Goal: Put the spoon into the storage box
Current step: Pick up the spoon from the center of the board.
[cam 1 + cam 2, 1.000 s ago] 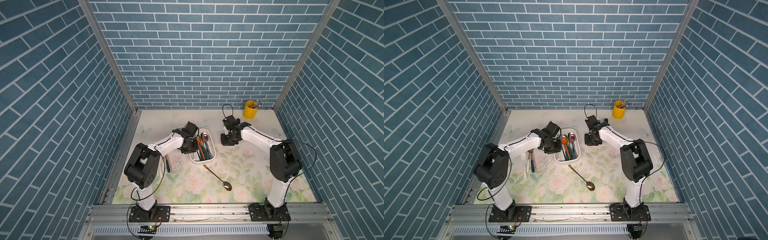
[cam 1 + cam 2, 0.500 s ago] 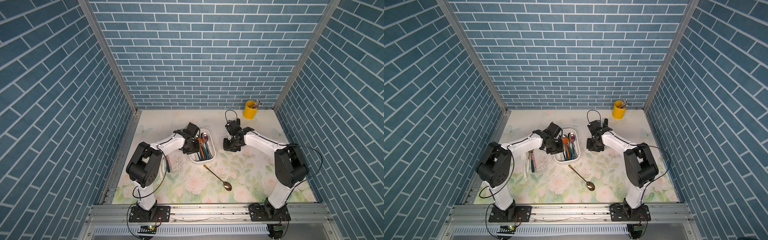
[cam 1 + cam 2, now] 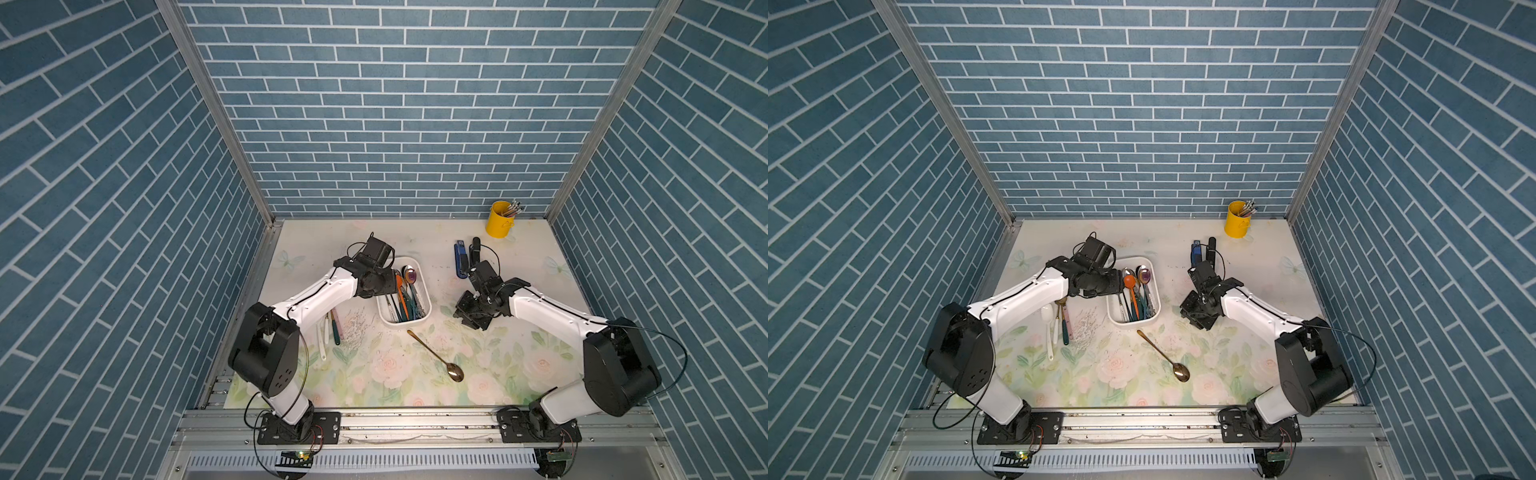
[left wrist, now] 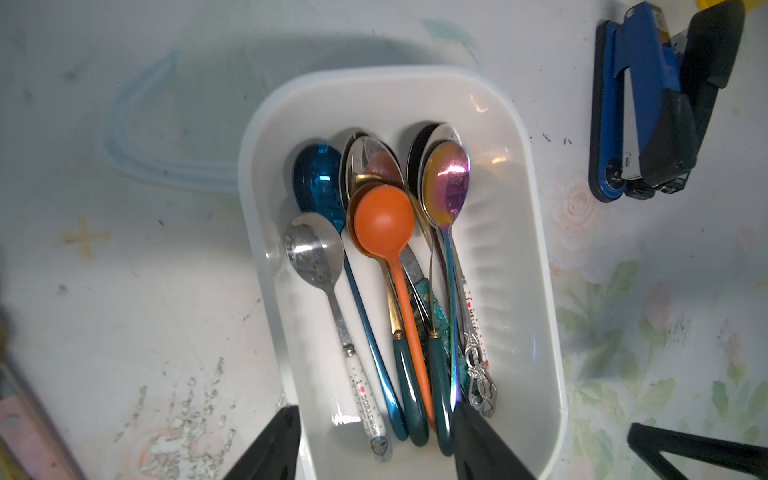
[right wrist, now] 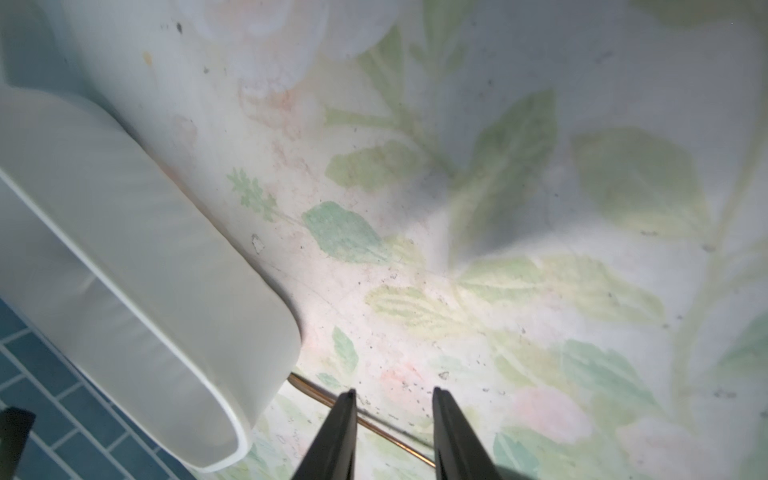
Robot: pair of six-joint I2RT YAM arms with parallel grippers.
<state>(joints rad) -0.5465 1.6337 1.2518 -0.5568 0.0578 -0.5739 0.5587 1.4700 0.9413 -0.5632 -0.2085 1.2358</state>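
The spoon [image 3: 433,354] is a slim gold one. It lies flat on the floral tabletop [image 3: 519,353], outside the storage box [image 3: 405,326]. In both top views its handle end sits just beside the box's near corner, and whether the two touch cannot be told. Its bowl points away toward the front rail.

The box is a shallow white tray with rounded corners, and it holds a bundle of other spoons laid lengthwise. In the left wrist view an orange spoon [image 4: 384,220] lies on top. An iridescent spoon [image 4: 449,178], a blue spoon [image 4: 316,178] and a silver spoon with a white handle [image 4: 309,245] lie around it.

The left pincer [image 4: 376,409] hangs over the box's left side. Its two black fingers stand wide apart and grip nothing. One finger shows outside the box's wall and the other over the inside, with the spoon handles seen in the gap between them.

The right pincer [image 5: 394,392] is low over the tabletop on the box's right side, near the gold spoon but apart from it. Its fingers are parted by a modest gap and hold nothing. In the right wrist view the gold handle runs across the tabletop behind them.

Farther out, a blue stapler [image 3: 460,259] lies behind the right arm. A yellow cup [image 3: 498,224] with utensils in it stands near the back right corner. A few loose pieces of cutlery [image 3: 1059,328] lie beside the left arm. Blue brick walls [image 3: 395,124] enclose the cell.
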